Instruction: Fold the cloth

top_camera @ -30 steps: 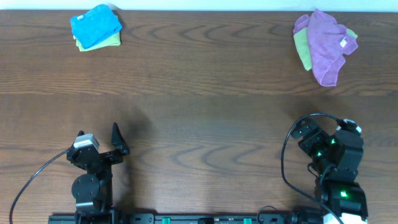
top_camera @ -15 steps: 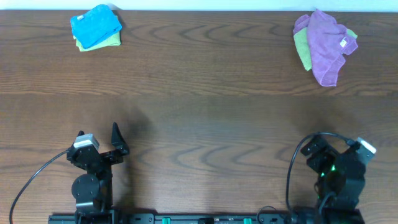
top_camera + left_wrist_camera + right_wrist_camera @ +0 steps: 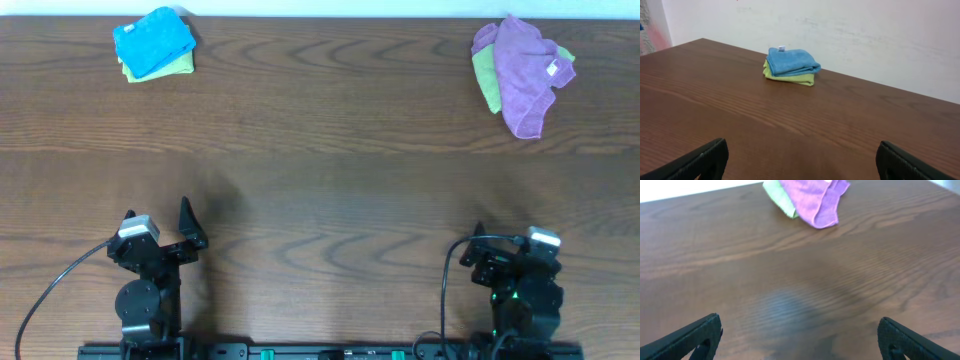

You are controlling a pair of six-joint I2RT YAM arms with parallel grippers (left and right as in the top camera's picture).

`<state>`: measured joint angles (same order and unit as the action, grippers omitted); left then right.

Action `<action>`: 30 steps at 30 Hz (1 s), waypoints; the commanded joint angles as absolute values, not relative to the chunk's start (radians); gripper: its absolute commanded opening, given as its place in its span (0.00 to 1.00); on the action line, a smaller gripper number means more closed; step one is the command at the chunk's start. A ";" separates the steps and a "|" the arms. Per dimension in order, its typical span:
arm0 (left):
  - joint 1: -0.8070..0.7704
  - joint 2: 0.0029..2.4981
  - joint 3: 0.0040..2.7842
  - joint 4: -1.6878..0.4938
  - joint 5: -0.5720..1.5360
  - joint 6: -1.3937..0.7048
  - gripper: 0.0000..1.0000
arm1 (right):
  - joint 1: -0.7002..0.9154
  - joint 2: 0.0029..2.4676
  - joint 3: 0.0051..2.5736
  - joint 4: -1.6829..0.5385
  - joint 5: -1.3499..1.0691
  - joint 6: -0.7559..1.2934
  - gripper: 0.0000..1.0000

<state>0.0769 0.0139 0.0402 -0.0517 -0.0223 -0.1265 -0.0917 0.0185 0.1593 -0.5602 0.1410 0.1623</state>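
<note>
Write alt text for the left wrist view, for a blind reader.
A folded sky-blue cloth lies on a lime-green cloth at the far side of a wooden table, before a white wall. The left gripper, open and empty, shows at the bottom corners.

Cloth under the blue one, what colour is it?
The lower cloth is lime green, clearest in the left wrist view.

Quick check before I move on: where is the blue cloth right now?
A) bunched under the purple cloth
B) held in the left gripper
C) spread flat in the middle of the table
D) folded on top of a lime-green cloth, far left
D: the blue cloth lies folded on top of the lime-green cloth, whose edge shows beneath it in both the overhead and left wrist views.
</note>
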 commanded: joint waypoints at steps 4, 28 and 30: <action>0.080 0.004 0.005 -0.074 -0.025 -0.108 0.95 | -0.079 0.005 0.147 -0.550 0.100 0.070 0.99; 0.080 0.004 0.005 -0.074 -0.025 -0.108 0.96 | -0.078 0.005 0.147 -0.553 0.100 0.062 0.99; 0.080 0.004 0.005 -0.074 -0.025 -0.108 0.95 | -0.078 0.005 0.147 -0.553 0.101 0.062 0.99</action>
<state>0.0769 0.0139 0.0402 -0.0517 -0.0223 -0.1265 -0.0864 0.0166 0.1574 -0.5526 0.1078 0.0776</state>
